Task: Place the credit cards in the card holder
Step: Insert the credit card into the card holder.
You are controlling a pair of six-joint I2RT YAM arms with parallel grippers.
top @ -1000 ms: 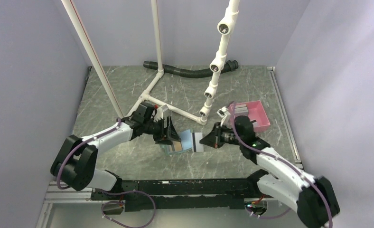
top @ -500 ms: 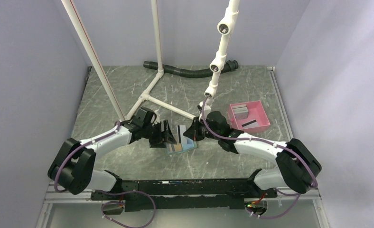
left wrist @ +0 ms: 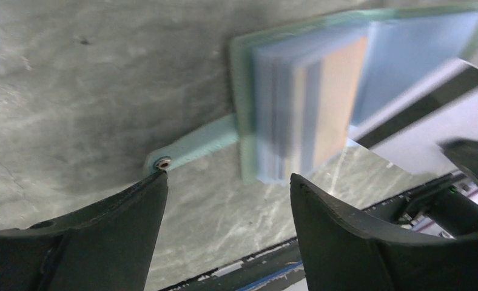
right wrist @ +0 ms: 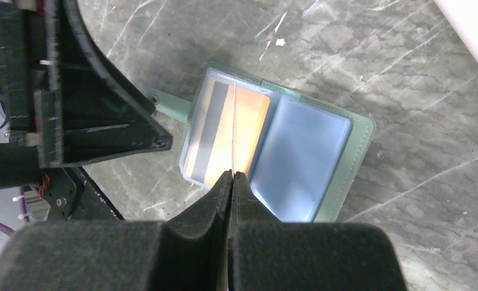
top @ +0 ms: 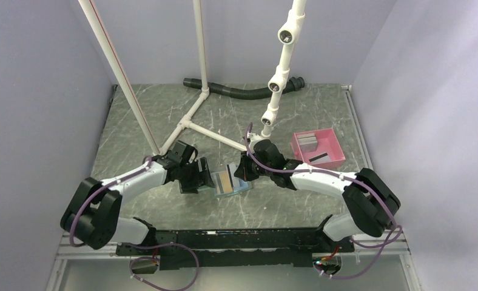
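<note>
The card holder (top: 232, 185) lies open on the table, sage-green outside (right wrist: 352, 163), pale blue inside. A tan credit card (right wrist: 249, 130) with a grey stripe sits in its left half. My right gripper (right wrist: 232, 174) is shut on a thin grey credit card (right wrist: 232, 121), seen edge-on and standing over that left half; from the left wrist its black stripe shows (left wrist: 418, 115). My left gripper (left wrist: 229, 177) is open and empty, just left of the holder, one fingertip by the snap tab (left wrist: 185, 154). From above, the left gripper (top: 201, 176) and right gripper (top: 241, 170) flank the holder.
A pink tray (top: 333, 142) at the right holds grey cards (top: 307, 140) and one with a black stripe (top: 320, 159). White pipe frames (top: 200, 115) and a hanging pipe (top: 273, 91) stand behind the holder. A black corrugated hose (top: 236, 91) lies at the back.
My right arm moved a little left, carrying the card over the holder's left half. My left gripper drew back to the left off the holder and opened slightly wider.
</note>
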